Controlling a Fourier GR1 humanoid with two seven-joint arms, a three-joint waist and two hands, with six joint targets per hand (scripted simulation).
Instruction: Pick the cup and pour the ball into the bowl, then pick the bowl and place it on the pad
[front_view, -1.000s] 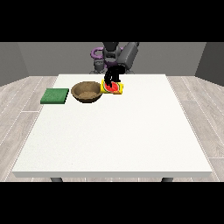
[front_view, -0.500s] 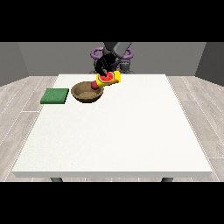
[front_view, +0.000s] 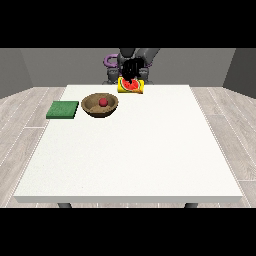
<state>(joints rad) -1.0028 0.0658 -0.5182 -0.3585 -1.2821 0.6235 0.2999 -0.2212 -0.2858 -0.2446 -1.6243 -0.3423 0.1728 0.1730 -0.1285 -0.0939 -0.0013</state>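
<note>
Over by the far edge of the white table, the one hand I can make out is wrapped round the yellow cup, which is tipped on its side with its red watermelon picture facing the camera, held just above the tabletop. Red ball is already sitting in the brown bowl, so I'd say the pour is basically done. Next up, I reckon: put the cup down, grab the bowl and move it onto the green pad, which lies just beside it towards the view's left. Honestly can't find the other hand, it's lost in the dark torso, and the fingers on the cup are just a black blob.
</note>
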